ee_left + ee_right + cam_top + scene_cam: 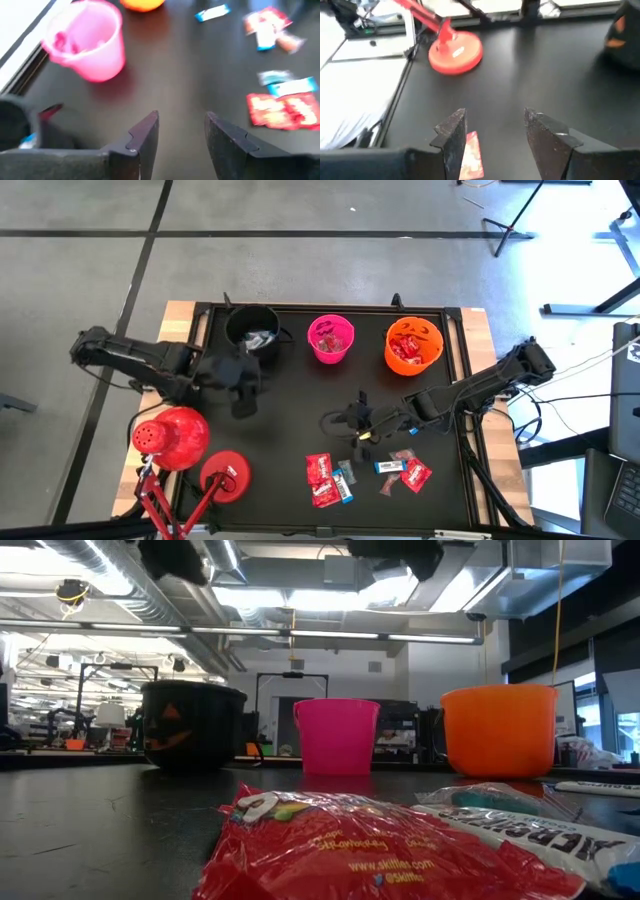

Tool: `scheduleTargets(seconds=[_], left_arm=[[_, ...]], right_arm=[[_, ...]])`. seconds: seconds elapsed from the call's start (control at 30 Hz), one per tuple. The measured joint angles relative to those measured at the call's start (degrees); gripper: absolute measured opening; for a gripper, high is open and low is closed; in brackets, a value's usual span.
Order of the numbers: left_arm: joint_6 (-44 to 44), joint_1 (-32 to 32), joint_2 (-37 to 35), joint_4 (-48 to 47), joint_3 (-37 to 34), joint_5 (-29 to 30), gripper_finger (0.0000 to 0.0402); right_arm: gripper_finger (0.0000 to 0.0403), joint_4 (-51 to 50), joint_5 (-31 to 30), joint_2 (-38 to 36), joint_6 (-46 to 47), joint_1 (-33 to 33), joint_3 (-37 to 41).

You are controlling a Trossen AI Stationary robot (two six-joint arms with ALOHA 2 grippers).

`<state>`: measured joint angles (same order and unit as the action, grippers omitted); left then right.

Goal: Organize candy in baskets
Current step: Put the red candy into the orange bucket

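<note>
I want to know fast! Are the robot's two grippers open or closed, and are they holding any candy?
Left gripper: open, holding nothing, near the black bucket.
Right gripper: open, holding nothing, above a red candy.

Red wrapper [380,855] reads "www.skittles.com", "@skittles".

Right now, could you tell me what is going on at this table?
A two-armed robot is sorting candy into three buckets along the table's far edge: the black bucket, the pink bucket and the orange bucket, each already holding some. The right gripper hangs open near the loose candy at the table's front. The left gripper is open and empty beside the black bucket.
</note>
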<state>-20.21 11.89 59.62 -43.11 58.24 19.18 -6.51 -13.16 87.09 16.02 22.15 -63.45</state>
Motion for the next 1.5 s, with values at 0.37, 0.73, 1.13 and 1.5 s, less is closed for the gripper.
scheduleTargets(seconds=[0.37,0.73,1.13,1.5], left_arm=[[0.7,10.0,1.2,4.6,0.0,4.2,0.0147],[1.3,10.3,1.2,5.1,0.0,4.2,0.0146],[0.9,10.3,1.2,5.1,0.0,4.7,0.0146],[0.8,10.3,1.2,5.1,0.0,6.1,0.0146]], right_arm=[[0.0193,5.7,5.3,14.1,3.2,1.6,0.4],[0.0193,8.3,8.7,27.5,2.1,1.5,-4.2],[0.0193,-0.4,8.0,34.3,0.3,1.6,-10.7],[0.0126,-7.9,-1.1,34.3,-1.4,1.5,-12.4]])
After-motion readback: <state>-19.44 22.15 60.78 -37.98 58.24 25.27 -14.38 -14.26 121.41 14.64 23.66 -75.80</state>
